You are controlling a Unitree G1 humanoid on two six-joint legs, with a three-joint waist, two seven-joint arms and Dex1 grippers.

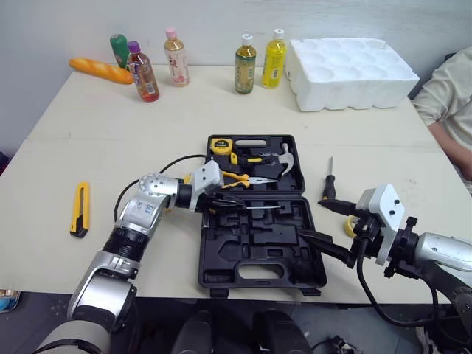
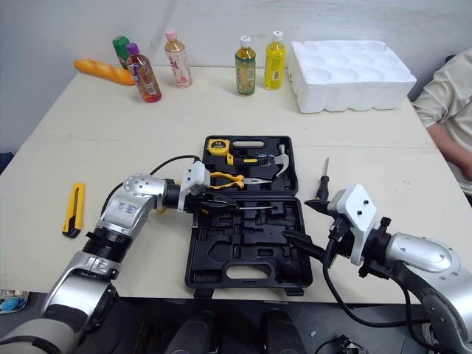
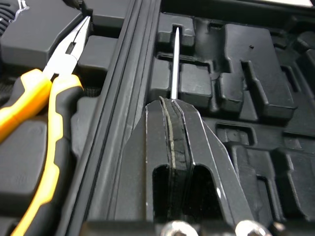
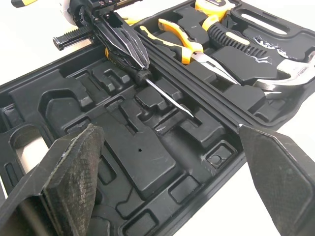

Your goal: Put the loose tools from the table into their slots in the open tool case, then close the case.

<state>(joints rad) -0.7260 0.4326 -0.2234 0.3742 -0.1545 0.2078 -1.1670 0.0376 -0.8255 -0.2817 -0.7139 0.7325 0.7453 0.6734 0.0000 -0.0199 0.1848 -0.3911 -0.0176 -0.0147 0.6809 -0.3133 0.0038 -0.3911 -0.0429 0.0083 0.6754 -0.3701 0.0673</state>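
1. Right, saw tool case [image 1: 258,254] lying open and flat on desk [image 1: 110,147], with lid half away from robot and tray half nearer.
2. Found left claw [image 3: 172,110] clenched on handle of a thin-shaft screwdriver [image 1: 262,208], just inside tray half by the hinge.
3. Saw the shaft pointing toward robot's right, low over the moulded slots. Couldn't tell whether it was seated in one.
4. Found right claw [image 4: 170,132] released, fingers spread wide, hovering at right edge of tray half and gripping nothing.
5. Counted three tools in lid half: tape measure [image 1: 221,145], pliers [image 1: 247,178], hammer [image 1: 284,158].
6. Spotted loose items on desk: second screwdriver [image 1: 330,181] just right of case, and yellow utility knife [image 1: 80,209] well off to the left.
7. Noted bottles [image 1: 245,65] and white foam tray [image 1: 350,70] along far side of desk, well apart from case.
8. Saw a person's sleeve [image 1: 450,88] at the right edge.
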